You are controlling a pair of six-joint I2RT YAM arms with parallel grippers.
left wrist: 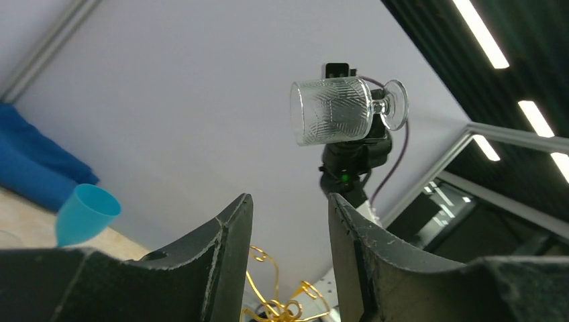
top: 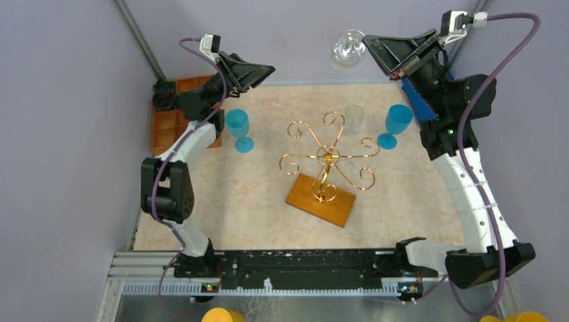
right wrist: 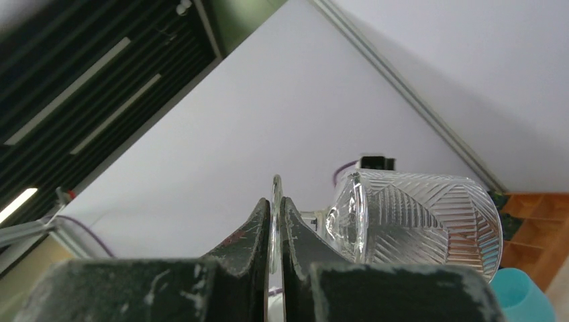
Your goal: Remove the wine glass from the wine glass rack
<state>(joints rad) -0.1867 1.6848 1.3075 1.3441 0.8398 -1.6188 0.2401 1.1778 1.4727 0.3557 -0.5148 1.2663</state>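
Observation:
My right gripper (top: 368, 44) is raised high at the back right, shut on the flat foot of a clear patterned wine glass (top: 347, 49). The glass lies sideways in the air, well above and behind the rack. In the right wrist view the glass (right wrist: 416, 218) sticks out to the right of my gripper (right wrist: 276, 204), its foot clamped between the jaws. The glass also shows in the left wrist view (left wrist: 332, 111). The gold wire rack (top: 328, 157) stands on its orange-brown wooden base (top: 321, 200) mid-table; its arms carry nothing. My left gripper (top: 268, 69) is open and empty, raised at the back left.
A blue plastic goblet (top: 238, 129) stands left of the rack, another blue goblet (top: 396, 124) at the right. A clear cup (top: 353, 118) stands behind the rack. An orange-brown crate (top: 174, 117) sits at the back left. Yellow objects (top: 221, 315) lie below the front rail.

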